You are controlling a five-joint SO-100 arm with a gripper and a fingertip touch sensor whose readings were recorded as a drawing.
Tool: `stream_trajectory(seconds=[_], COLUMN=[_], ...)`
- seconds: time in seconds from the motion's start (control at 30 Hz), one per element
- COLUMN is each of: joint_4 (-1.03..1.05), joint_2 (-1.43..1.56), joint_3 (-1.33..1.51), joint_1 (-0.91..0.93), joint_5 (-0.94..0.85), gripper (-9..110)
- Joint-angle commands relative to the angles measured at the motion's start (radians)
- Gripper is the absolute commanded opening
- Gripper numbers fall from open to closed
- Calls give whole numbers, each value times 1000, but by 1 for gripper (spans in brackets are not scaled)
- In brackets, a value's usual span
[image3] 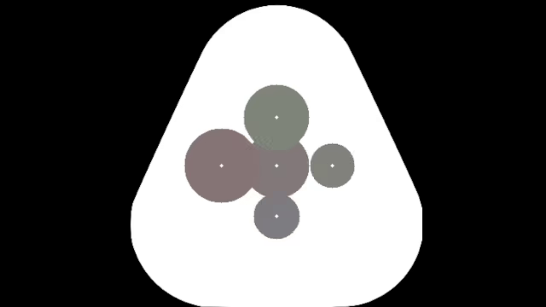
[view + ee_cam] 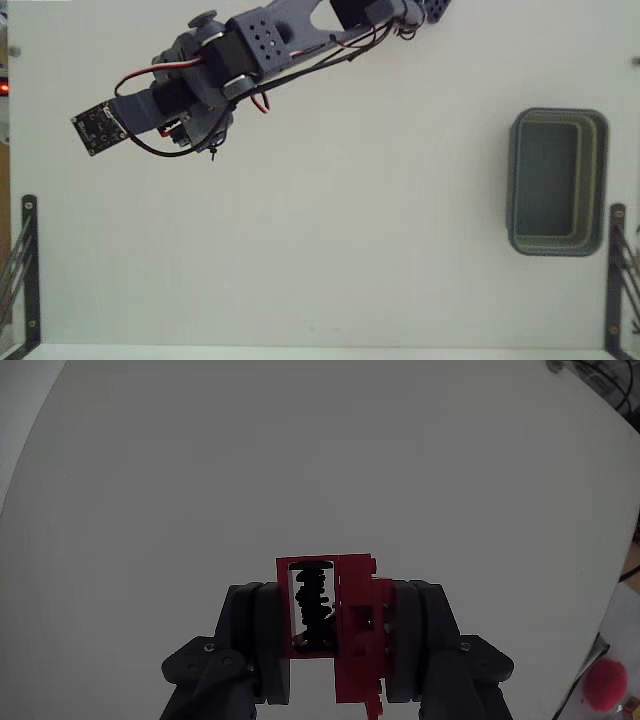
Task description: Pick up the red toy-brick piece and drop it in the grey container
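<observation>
End effector: closed on the red toy-brick piece (image 2: 338, 635) in the wrist view; the two dark fingers (image 2: 255, 650) press it from either side. End effector (image 2: 338, 660) enters that view from the bottom edge.
Red toy-brick piece: held between the fingers and sticking out past their tips; a red frame with a dark gap in which a black coiled part shows. It cannot be made out in the fixed view, where the arm hides it.
Arm: in the fixed view the arm (image 2: 250, 50) reaches from the top edge of the desk (image 2: 320, 250) toward the upper left corner, with red and black wires along it and a small camera board (image 2: 98, 127) at its far-left tip.
Grey container: in the fixed view the grey container (image 2: 601, 180) sits near the right edge of the desk, about mid-height, upright, long side running top to bottom, inside bare. Well apart from the arm's tip.
Desk: plain white surface; black brackets (image 2: 25, 260) at the lower left and lower right edges in the fixed view.
Height of brick above desk: cannot tell.
</observation>
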Motion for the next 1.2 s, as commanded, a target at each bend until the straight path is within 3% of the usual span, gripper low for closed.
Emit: stream_trajectory(seconds=[0.0, 0.63, 1.17], joint_4=[10, 10, 6], joint_2=[33, 33, 39], joint_3=[-46, -46, -36], joint_1=[14, -156, -185], joint_5=[3, 3, 3], gripper=[47, 47, 47])
